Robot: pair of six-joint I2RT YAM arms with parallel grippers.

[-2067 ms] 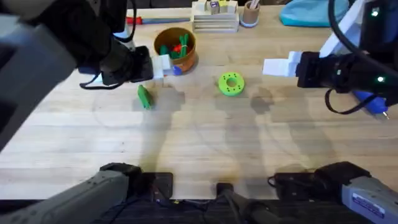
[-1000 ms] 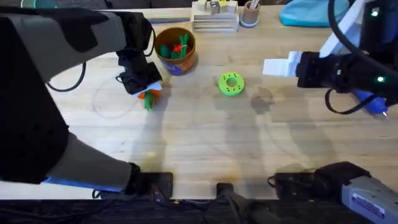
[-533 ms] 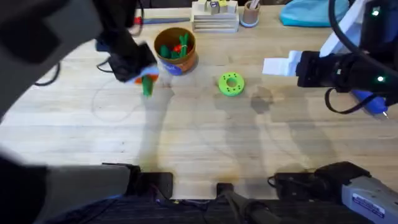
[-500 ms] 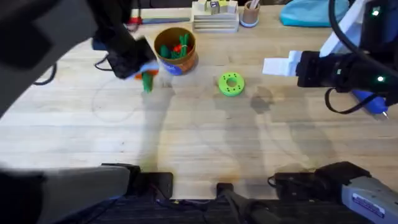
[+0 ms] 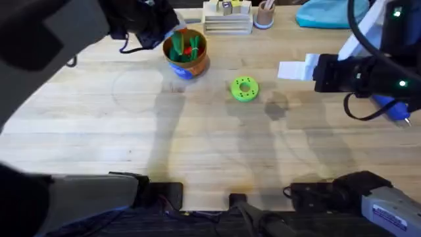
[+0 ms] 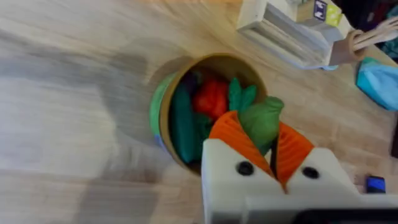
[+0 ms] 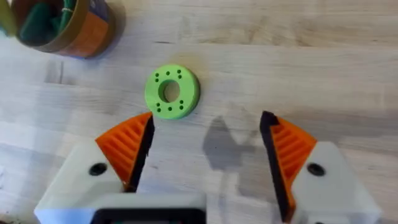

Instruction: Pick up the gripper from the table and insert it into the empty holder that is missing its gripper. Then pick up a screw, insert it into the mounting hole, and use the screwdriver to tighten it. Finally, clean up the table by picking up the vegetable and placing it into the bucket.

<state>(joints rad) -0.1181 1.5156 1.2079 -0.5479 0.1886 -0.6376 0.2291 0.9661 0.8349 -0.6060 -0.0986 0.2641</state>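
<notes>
Vegetable (image 6: 261, 121) sits clamped between my left gripper's (image 6: 273, 149) orange pads, directly over the bucket (image 6: 163, 118), in the left wrist view. Overhead, I see that arm dark above the bucket (image 5: 186, 54) near the table's (image 5: 210, 151) back edge. My right gripper (image 7: 205, 152) hangs spread wide near the green ring (image 7: 172, 91).

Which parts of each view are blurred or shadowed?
Overhead: the left arm looms large, dark and blurred at upper left, and soft arm shadows fall across the table. Left wrist: the tabletop is smeared and the bucket soft. Right wrist: the green ring is sharp, with a shadow beside it.
</notes>
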